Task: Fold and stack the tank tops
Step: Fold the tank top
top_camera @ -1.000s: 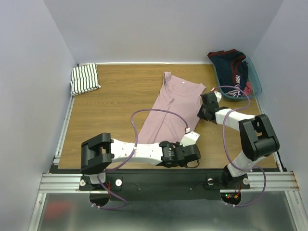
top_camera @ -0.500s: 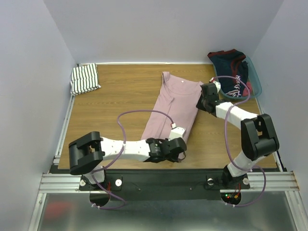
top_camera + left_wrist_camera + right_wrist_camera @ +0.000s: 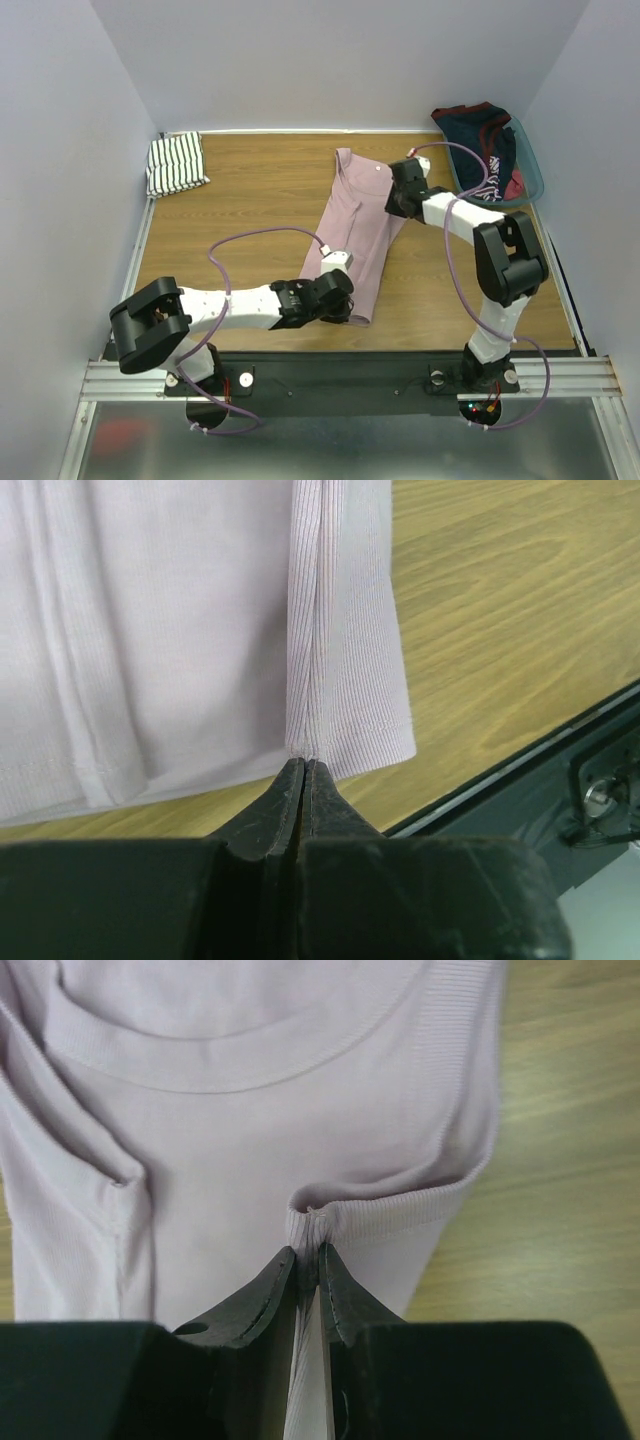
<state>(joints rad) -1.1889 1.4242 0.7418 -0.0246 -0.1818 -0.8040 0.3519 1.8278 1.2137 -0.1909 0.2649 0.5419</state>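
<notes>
- The left gripper point(image 3: 303, 765) has its jaws pressed together on a pinch of ribbed cloth at the hem of the pink tank top point(image 3: 150, 630), right at a lengthwise crease.
- The right gripper point(image 3: 308, 1252) is closed nearly as narrowly. It nips a bunched bit of the banded edge just below the neckline, at the garment's other end.
- In the overhead view the pink top lies on the table point(image 3: 240, 210) as a narrow strip. Its long axis slants from the neck at upper centre-right down to the hem at lower centre.
- Both grippers sit on the strip's right-hand long edge, one at each end, and the cloth spreads to the left of them. I judge this a lengthwise fold, so any further carry would run leftward across that axis.
- The striped tank top point(image 3: 177, 165) lies folded in the upper left corner, well apart from the pink one. The left arm is the nearer one to it.
- A bin point(image 3: 535, 185) of dark clothing point(image 3: 480, 130) sits at the upper right, just beyond the right arm.
</notes>
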